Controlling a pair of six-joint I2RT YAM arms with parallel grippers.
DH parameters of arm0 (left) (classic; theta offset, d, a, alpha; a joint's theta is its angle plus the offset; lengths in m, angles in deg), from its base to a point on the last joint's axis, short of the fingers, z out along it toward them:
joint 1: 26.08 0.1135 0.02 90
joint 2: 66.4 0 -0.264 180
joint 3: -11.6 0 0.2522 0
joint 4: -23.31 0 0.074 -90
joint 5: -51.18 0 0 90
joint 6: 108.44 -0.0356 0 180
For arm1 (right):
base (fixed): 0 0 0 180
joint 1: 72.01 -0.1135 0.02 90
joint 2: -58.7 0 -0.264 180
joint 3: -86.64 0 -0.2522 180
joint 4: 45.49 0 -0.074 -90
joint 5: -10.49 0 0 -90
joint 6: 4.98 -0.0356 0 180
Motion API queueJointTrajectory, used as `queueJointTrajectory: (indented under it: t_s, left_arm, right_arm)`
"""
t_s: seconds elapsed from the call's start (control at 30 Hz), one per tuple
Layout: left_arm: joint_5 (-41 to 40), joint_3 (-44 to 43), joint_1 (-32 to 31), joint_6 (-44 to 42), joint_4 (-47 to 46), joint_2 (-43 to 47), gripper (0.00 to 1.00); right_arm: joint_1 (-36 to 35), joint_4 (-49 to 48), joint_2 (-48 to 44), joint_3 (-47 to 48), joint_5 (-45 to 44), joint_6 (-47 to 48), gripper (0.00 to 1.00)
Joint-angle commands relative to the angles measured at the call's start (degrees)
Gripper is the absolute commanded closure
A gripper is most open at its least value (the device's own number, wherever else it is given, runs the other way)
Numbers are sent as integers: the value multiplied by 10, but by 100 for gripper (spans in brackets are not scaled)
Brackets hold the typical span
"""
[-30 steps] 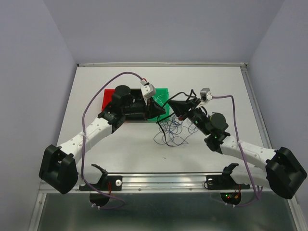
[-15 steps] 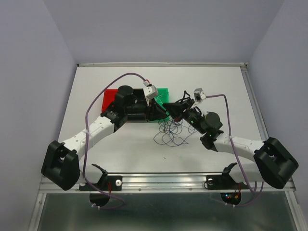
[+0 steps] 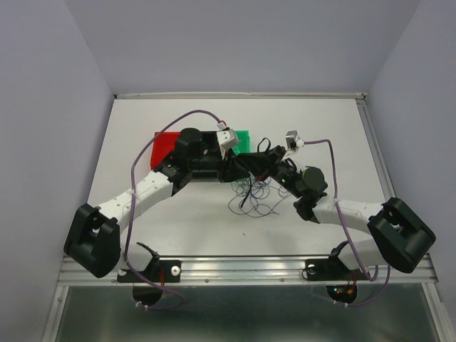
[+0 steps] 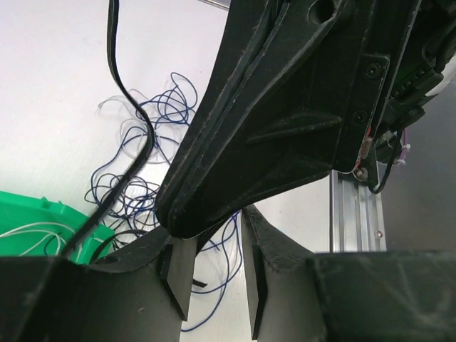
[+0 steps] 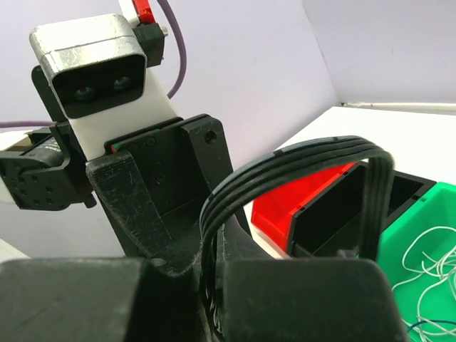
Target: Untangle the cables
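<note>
Bench (image 3: 178,221) was seen from above, and both arms were found tip to tip over its middle. The cables (image 3: 254,198) were spread on it in loose loops, just on the near side of both tips and below them, so neither arm was judged nearer. The left pincer (image 4: 214,285) was held spread, with nothing in it. The right pincer (image 5: 211,285) seemed pressed on a black cable (image 5: 299,160) that looped upward.

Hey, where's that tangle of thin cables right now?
In the top view the cables lie loosely looped near the middle of the table, just on the near side of the green bin.
</note>
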Motion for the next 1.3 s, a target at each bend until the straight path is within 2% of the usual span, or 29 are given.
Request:
queueJointTrajectory:
  t_s: [0.0, 0.17, 0.23, 0.3, 0.33, 0.4, 0.53, 0.6, 0.7, 0.83, 0.97, 1.13, 1.27]
  left_arm:
    - [8, -11, -6, -12, -16, 7, 60]
    - [3, -12, -12, -16, -14, 7, 73]
    - [4, -16, -13, -17, -11, 6, 83]
    - [-2, -16, -14, -17, -7, 7, 100]
    - [-7, -17, -14, -18, -6, 10, 100]
    - [-36, -10, -12, -16, -6, 29, 100]
    - [-128, -2, 18, 8, -6, 77, 100]
    - [-164, 1, 51, 14, -8, 109, 100]
    - [-206, -4, 81, 15, 7, 154, 100]
    - [-246, -26, 86, 2, 44, 204, 100]
    - [-336, -109, 97, -27, 106, 228, 100]
    - [-402, -152, 110, -50, 130, 250, 100]
    - [-441, -233, 111, -80, 156, 248, 100]
  right_arm:
    - [1, -59, 3, 26, 2, -5, 99]
    - [1, -64, 6, 28, 9, -14, 99]
    - [1, -66, 9, 29, 9, -14, 99]
    - [1, -66, 10, 28, 7, -14, 99]
    - [1, -66, 9, 27, 6, -14, 93]
    - [1, -67, 0, 21, 0, -12, 55]
    - [0, -66, -28, -3, -39, -8, 32]
    - [1, -66, -36, -10, -48, -7, 27]
    - [1, -65, -44, -17, -49, -2, 26]
    - [1, -63, -42, -17, -51, 2, 25]
    - [0, -62, -33, -10, -53, 3, 25]
    - [0, -61, -25, -6, -49, 3, 25]
    - [1, -59, -25, -6, -52, 4, 25]
